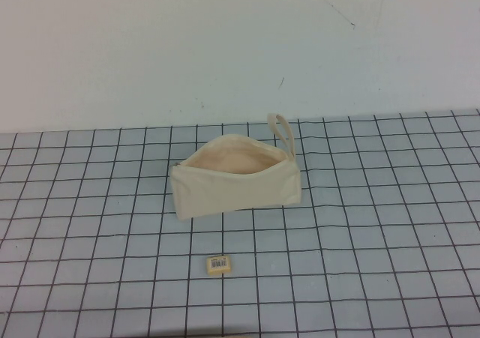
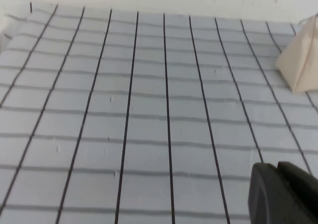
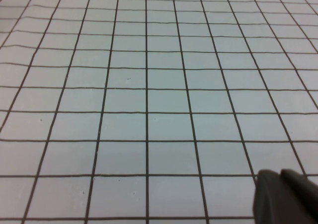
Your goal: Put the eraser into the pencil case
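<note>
A cream-white fabric pencil case (image 1: 235,186) stands unzipped on the desk (image 1: 390,225), peach lining showing, loop strap raised at its right end. A tiny yellow eraser (image 1: 218,264), barcode label up, lies apart, nearer the robot.

Only a dark edge of each claw shows in its own wrist view: left claw (image 2: 283,194), right claw (image 3: 285,196).

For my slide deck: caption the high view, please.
Open pencil case on gridded table, eraser lying apart in front; left and right grippers out of this view.

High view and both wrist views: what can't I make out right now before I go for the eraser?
- Left gripper: only a dark tip at the left wrist view's edge; absent from the high view.
- Right gripper: likewise cut off in the right wrist view.
- Tiny pale yellow eraser: barcode label too small to read.
- Cream-white fabric pencil case: its front wall hides the bottom; only a corner in the left wrist view.
</note>
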Motion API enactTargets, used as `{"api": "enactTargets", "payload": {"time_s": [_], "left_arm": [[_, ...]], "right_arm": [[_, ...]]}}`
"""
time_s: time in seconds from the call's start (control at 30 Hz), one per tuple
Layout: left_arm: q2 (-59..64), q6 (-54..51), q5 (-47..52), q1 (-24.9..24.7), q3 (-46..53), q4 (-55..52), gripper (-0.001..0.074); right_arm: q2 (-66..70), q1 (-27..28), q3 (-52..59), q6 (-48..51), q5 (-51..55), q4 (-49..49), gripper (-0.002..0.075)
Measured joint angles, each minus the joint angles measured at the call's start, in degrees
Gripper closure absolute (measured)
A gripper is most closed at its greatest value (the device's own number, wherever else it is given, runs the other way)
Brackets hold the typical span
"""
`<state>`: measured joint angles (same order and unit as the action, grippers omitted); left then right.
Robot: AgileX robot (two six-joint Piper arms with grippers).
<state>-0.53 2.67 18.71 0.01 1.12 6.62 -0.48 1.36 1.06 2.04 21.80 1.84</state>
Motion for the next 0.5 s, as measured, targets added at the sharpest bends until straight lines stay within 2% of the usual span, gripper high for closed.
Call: {"api": "enactTargets", "payload": {"time_s": [0.1, 0.37, 0.5], "left_arm": [[0.0, 0.0, -5.7, 0.0, 0.4, 0.0, 0.0736], [0.0, 0.0, -35.9, 0.0, 0.4, 0.0, 0.0736], [0.0, 0.0, -46.4, 0.0, 0.4, 0.3, 0.0736]], "right_arm": [[0.0, 0.0, 0.0, 0.0, 0.0, 0.0, 0.0727], [0.0, 0.0, 0.0, 0.0, 0.0, 0.0, 0.0727], [0.0, 0.0, 0.0, 0.0, 0.0, 0.0, 0.0727]]}}
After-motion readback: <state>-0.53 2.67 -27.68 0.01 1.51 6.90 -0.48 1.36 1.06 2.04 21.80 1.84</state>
